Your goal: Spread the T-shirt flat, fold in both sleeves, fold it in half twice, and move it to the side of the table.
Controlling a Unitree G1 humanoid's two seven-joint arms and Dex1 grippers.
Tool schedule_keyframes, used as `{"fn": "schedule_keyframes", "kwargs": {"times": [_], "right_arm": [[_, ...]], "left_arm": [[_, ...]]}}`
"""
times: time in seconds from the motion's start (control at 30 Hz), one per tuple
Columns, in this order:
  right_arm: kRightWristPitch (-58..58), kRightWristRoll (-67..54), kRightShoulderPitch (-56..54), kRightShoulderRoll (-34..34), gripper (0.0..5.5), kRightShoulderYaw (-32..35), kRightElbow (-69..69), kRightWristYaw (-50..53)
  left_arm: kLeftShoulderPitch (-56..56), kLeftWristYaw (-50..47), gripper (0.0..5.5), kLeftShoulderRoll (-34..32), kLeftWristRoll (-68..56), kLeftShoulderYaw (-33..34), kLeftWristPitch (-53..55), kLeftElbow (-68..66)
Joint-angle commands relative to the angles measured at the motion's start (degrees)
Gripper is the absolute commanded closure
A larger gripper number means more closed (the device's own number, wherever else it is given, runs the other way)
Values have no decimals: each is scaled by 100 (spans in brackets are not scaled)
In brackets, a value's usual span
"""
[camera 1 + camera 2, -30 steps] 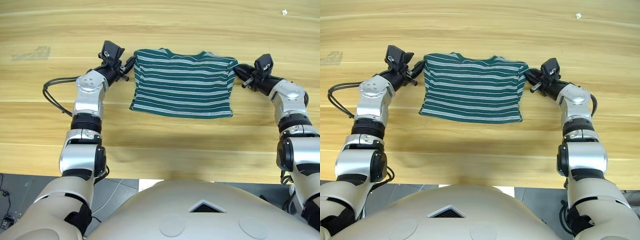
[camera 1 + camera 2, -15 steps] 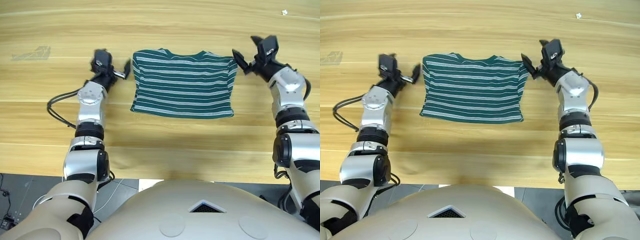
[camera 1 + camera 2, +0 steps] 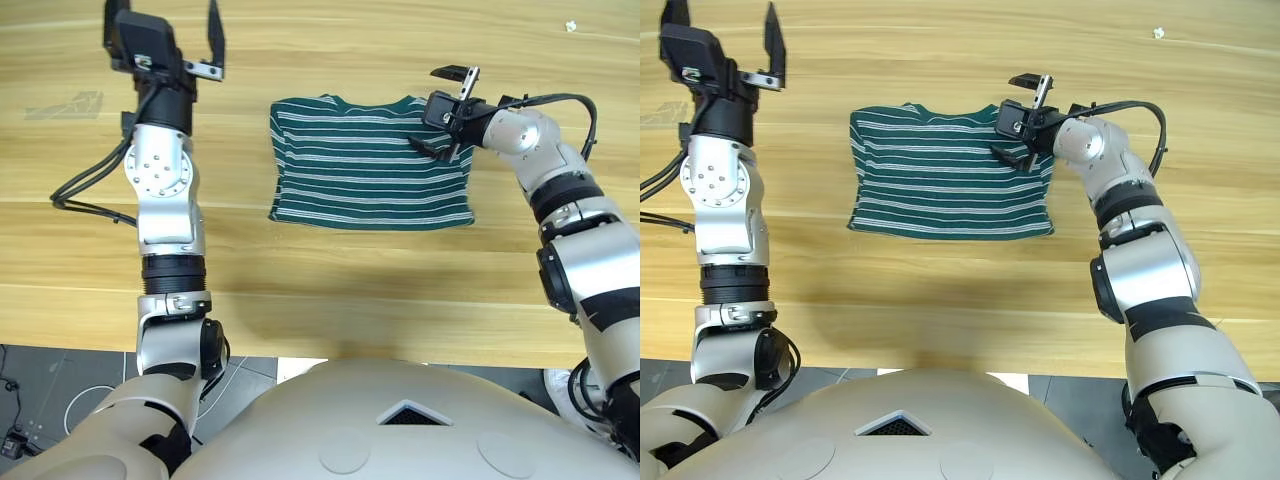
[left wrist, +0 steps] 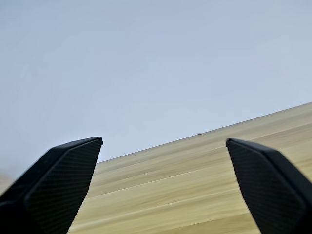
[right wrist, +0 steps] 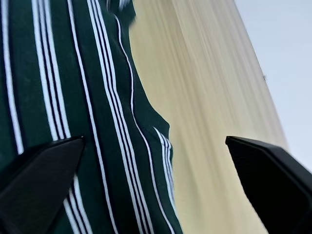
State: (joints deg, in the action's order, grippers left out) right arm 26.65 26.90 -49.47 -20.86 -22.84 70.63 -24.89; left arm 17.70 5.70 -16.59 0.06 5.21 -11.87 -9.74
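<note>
Wooden table [image 3: 330, 270], striped T-shirt [image 3: 365, 165] lying flat at its middle, sleeves tucked in; the right gripper [image 3: 440, 108] hovers spread over its right-hand shoulder, the left gripper [image 3: 163, 20] spread, raised well apart. A one-sided pull could rumple the folds

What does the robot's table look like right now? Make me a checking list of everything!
Surface: wooden table, light planks.
Job's things: green striped T-shirt lying flat mid-table, sleeves folded in, not yet folded in half.
Clutter: small white speck far on the right; faint grey mark on the left.
Grippers: left gripper open, held up away from the shirt; right gripper open, over the shirt's collar-end corner on its own side.
Cables: black cable loop beside the left arm; black cable arching over the right wrist.
Surroundings: grey floor below the near edge; pale wall beyond the table.
</note>
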Motion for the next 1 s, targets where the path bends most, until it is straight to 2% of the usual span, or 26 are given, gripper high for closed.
{"fn": "schedule_keyframes", "kwargs": {"times": [0.03,0.13,0.27,0.37,0.47,0.6,0.67,0.77,1.0], "right_arm": [[-375,376,-127,-68,15,-241,496,199],[-371,591,-189,-418,15,-413,581,334],[-180,1215,-236,-1430,15,-935,596,270],[565,1471,-34,-2173,15,-1315,332,-878],[1465,751,686,-2613,15,-1202,-1018,-2172],[980,-932,2217,-3073,15,-1077,-4377,-3416],[740,-1262,2693,-3150,15,-1081,-5309,-3540],[411,-1643,3208,-3092,15,-1098,-5995,-3674],[82,-1646,3891,-2780,15,-1120,-5951,-3527]], "left_arm": [[-276,80,81,31,77,-110,272,656],[-479,75,81,62,127,-184,382,904],[-671,56,81,55,160,-154,497,1188],[-811,31,81,78,223,-168,584,1445],[-927,0,81,145,332,-241,592,1700],[-961,94,81,177,439,-431,644,2176],[-979,117,81,199,439,-507,720,2300],[-1051,125,81,224,426,-589,779,2398],[-1323,153,81,298,538,-773,877,2469]]}}
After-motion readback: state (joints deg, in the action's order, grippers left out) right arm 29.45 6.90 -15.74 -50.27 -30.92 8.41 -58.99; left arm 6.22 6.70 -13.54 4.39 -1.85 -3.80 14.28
